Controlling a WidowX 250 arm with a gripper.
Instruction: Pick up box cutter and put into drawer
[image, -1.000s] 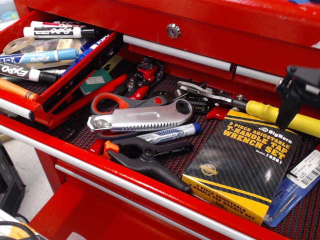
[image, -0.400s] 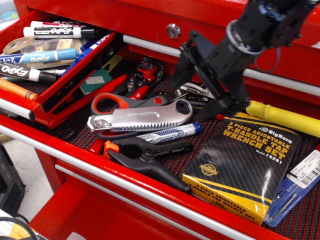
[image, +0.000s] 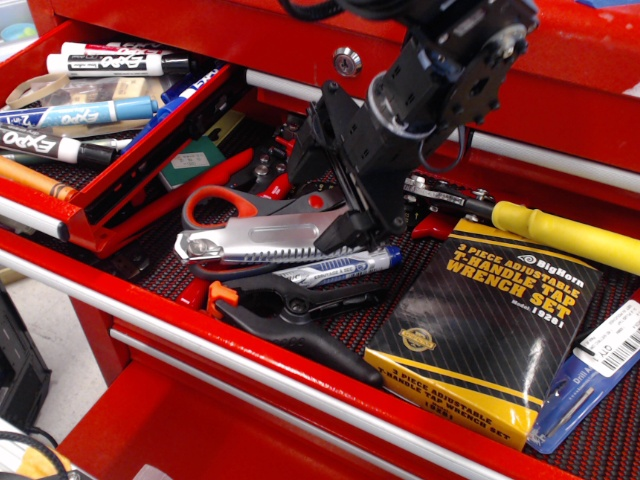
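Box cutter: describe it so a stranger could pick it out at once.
Look in the wide red drawer with the black mesh liner, left of the black wrench set box. The box cutter lies just below the orange-handled scissors, under the gripper. It alone is silver-grey ribbed metal.

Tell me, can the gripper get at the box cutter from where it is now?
Probably yes. The gripper hangs open right over the loop end of the box cutter, whose top lies uncovered. The orange-handled scissors and blue marker crowd its sides, so finger room looks tight.
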